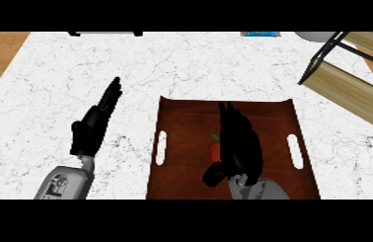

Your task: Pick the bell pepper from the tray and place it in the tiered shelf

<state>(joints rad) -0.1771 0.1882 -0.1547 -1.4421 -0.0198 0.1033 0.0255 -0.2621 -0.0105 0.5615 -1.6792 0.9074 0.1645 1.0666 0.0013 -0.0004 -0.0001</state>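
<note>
Head view, steeply down onto the white marbled surface [182, 63]. Found the bell pepper [215, 148] lying inside the brown tray [182, 122], near its middle, red, with a green stem turned toward the far side. Saw the right hand [239, 142] stretched out over the tray just beside the pepper, on its right, fingers straight and pressed together, thumb low toward the near edge. Seemed to touch the pepper's flank or nearly so (could not tell which, since the hand hid that side). Held nothing yet. Noted the left hand [98, 120] on the surface left of the tray, straight-fingered and closed flat, well apart from the pepper, idle. Spotted the tiered shelf [342, 78] at the far right, pale boards on a dark frame, close to the tray's far right corner.

Judged the step in hand to be the grasp itself, with lift and carry not begun. Seemed best to bring the thumb round the pepper's left side while curling the fingers over its right, catching the body and not the stem. Looked wise to close before lifting, as a rounded pepper would likely roll off straight fingers. Called for a lift clear of the tray's raised rim, then a swing up and right toward the shelf.
</note>
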